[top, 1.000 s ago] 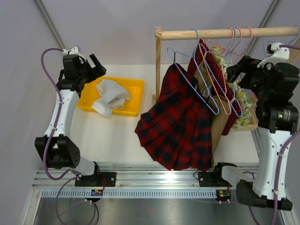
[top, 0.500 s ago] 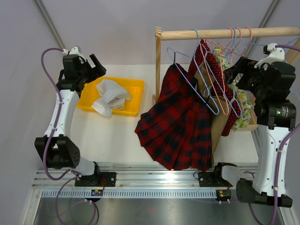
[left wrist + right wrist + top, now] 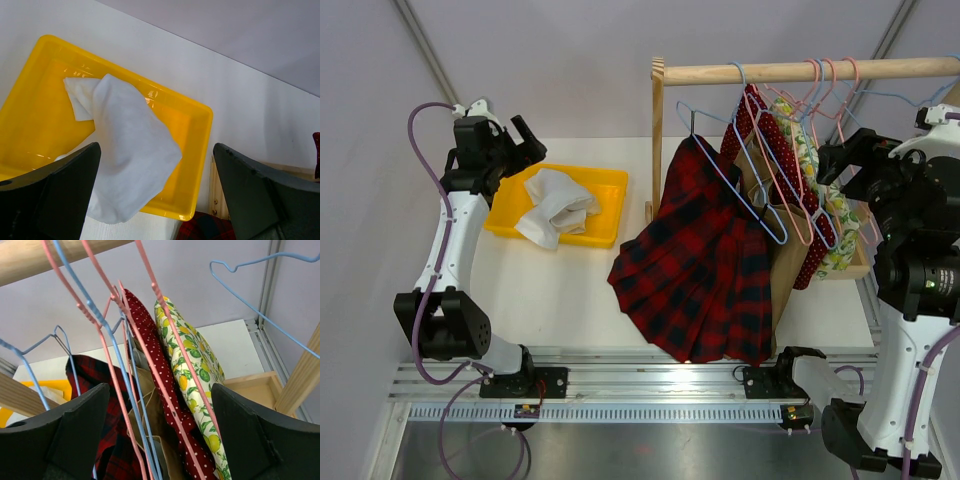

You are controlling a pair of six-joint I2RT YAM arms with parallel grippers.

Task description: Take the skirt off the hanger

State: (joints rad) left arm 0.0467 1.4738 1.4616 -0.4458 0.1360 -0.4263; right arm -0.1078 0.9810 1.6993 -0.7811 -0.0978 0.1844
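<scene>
**Overhead view.** A short pleated skirt in red and dark tartan [image 3: 695, 270] hangs from a thin pale-blue wire hanger [image 3: 750, 198]. The hanger is hooked over a round wooden rail [image 3: 880, 68] at the upper right. The skirt's waist sits high on the hanger's left end, and its hem fans out over the white table [image 3: 550, 290], around the centre and near the front edge. Just to the right of the skirt, on the same rail, hang a red garment with white dots [image 3: 770, 130], a white lemon-print garment [image 3: 832, 225] and several pink wire hangers [image 3: 800, 200].

The left gripper [image 3: 527, 137] is raised at the far left above a yellow plastic tray [image 3: 610, 182] that holds a crumpled white cloth [image 3: 558, 205]. It is well apart from the skirt. The right gripper [image 3: 832, 160] is held up at the right, beside the lemon-print garment, and faces the hangers.

**Left wrist view.** The two dark fingers stand wide apart with nothing between them. Below them lies the yellow tray, with the white cloth draped across it. A corner of tartan shows at the bottom edge.

**Right wrist view.** The fingers are spread wide and grip nothing. Pink and blue hanger wires cross the frame in front of them. The dotted and lemon-print garments hang in the centre. The tartan skirt is further back on the left, under a blue wire.
</scene>
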